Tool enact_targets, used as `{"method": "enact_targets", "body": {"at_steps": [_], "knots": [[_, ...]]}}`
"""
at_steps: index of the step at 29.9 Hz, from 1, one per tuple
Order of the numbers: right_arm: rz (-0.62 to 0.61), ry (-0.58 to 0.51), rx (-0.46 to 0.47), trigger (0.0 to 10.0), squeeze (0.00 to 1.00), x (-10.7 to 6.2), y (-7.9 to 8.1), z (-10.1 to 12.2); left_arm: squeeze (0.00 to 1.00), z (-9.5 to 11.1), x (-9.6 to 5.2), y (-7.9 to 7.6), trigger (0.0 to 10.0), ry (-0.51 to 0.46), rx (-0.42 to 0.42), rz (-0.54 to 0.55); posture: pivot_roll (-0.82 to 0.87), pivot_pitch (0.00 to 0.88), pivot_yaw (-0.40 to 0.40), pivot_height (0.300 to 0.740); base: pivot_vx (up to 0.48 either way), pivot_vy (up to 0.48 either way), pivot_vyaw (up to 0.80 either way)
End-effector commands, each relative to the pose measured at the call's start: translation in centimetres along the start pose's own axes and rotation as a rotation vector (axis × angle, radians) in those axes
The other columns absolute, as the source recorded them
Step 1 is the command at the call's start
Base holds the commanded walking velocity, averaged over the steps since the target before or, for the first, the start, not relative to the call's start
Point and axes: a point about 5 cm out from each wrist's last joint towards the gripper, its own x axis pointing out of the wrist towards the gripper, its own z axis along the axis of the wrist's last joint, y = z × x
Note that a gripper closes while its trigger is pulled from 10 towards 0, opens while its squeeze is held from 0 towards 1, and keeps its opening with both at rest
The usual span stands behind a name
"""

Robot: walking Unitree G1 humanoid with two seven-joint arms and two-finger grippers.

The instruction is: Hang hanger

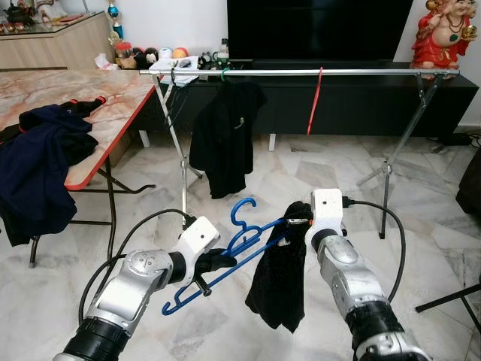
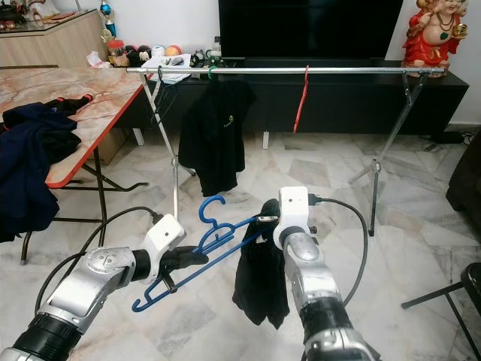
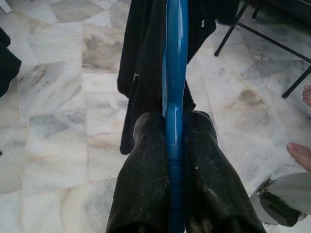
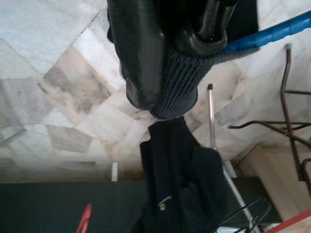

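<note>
Over a marble floor (image 1: 316, 177), the left pincer (image 1: 218, 259) pinches a blue hanger (image 1: 225, 259). The right pincer (image 1: 294, 220) is pressed onto a dark garment (image 1: 274, 286) at its other end. Beyond stand a metal clothes rail (image 1: 301, 72) and a marble-topped table (image 1: 113, 94).

The glossy blue plastic hanger bar (image 3: 175, 73) is clamped between the two long black fingers (image 3: 143, 179) of the left gripper (image 3: 175, 145). A black garment (image 3: 141, 63) is draped from the bar beyond the fingertips. Grey-veined marble floor tiles (image 3: 53, 121) are seen beneath. Thin black metal legs (image 3: 272, 43) are noted nearby, and a person's bare toes (image 3: 301, 153) at the edge.
</note>
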Motion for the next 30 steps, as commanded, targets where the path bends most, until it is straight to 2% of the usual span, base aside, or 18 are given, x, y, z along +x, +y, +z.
{"method": "enact_targets", "body": {"at_steps": [1,6,10,13,23,24,27,28,30], "knots": [[-0.058,-0.023,0.025,10.0,0.0,-0.4,-0.5,0.6,0.0,-0.1,-0.4,1.1,10.0,0.024,0.0,0.062,0.06,0.02,0.028,0.74,0.0,0.0,0.0],[-0.157,0.007,0.053,10.0,0.0,-1.0,-1.7,-0.2,0.0,-0.2,-0.3,1.2,10.0,0.034,0.007,0.075,0.05,0.01,0.032,0.74,0.0,0.0,0.0],[-0.16,0.012,0.058,10.0,0.0,-1.2,-1.7,-0.1,0.0,-0.2,-0.3,1.2,10.0,0.036,0.012,0.08,0.05,0.01,0.032,0.74,0.0,0.0,0.0],[0.075,-0.004,0.0,10.0,0.0,-1.5,1.1,0.7,0.0,0.1,-0.2,1.1,10.0,0.009,0.005,0.066,0.05,0.013,0.03,0.74,0.0,0.0,0.0],[0.242,-0.076,-0.084,10.0,0.0,-2.7,3.2,2.1,0.0,0.6,-0.4,0.6,10.0,-0.038,-0.022,-0.002,0.05,0.02,0.033,0.74,0.0,0.0,0.0],[0.252,-0.068,-0.043,10.0,0.0,-2.9,3.5,2.5,0.0,0.7,-0.4,0.7,10.0,-0.043,-0.026,0.004,0.04,0.026,0.033,0.74,0.0,0.0,0.0],[0.26,-0.062,-0.013,10.0,0.0,-3.0,3.7,2.8,0.0,0.7,-0.4,0.7,10.0,-0.046,-0.028,0.007,0.04,0.026,0.033,0.74,0.0,0.0,0.0],[0.304,-0.069,0.017,10.0,0.0,-3.3,4.3,3.2,0.0,0.8,-0.3,0.7,10.0,-0.05,-0.03,0.006,0.04,0.027,0.034,0.74,0.0,0.0,0.0],[0.475,-0.134,-0.032,10.0,0.0,-4.8,6.3,4.4,0.0,0.9,-0.1,0.7,10.0,-0.055,-0.031,0.007,0.04,0.029,0.036,0.74,0.0,0.0,0.0]]}}
